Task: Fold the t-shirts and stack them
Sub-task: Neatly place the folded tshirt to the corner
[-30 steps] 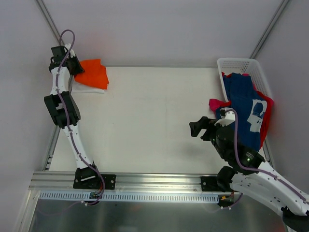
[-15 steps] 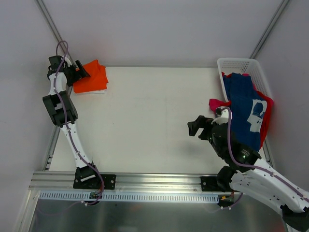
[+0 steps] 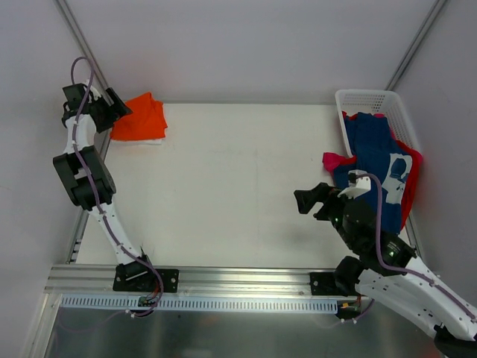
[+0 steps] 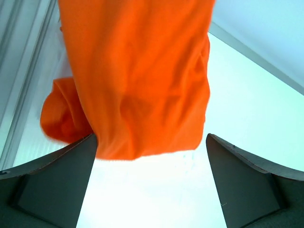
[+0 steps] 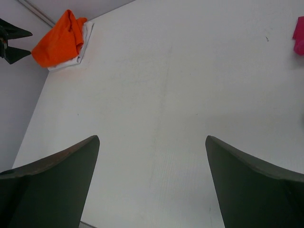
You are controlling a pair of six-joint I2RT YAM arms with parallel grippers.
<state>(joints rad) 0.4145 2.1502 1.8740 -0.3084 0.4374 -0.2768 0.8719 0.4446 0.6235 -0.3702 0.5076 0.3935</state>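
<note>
The jaws of the left gripper (image 4: 151, 137) and right gripper (image 5: 152, 137) stand apart and empty; the navy t-shirt (image 3: 369, 138), near behind the right one, looks light and limp, so I would pinch a bunched edge.

Four t-shirts: orange one (image 3: 140, 118), white one (image 5: 83, 42), navy one (image 3: 373, 142), pink-red one (image 3: 337, 160); one basket (image 3: 365, 97); two arms (image 3: 83, 179) (image 3: 373, 239).

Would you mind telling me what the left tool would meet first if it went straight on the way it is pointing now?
Most likely the orange shirt. It fills the view directly ahead of the left tool, whose jaws stand open. How far off it lies is hard to judge.
</note>
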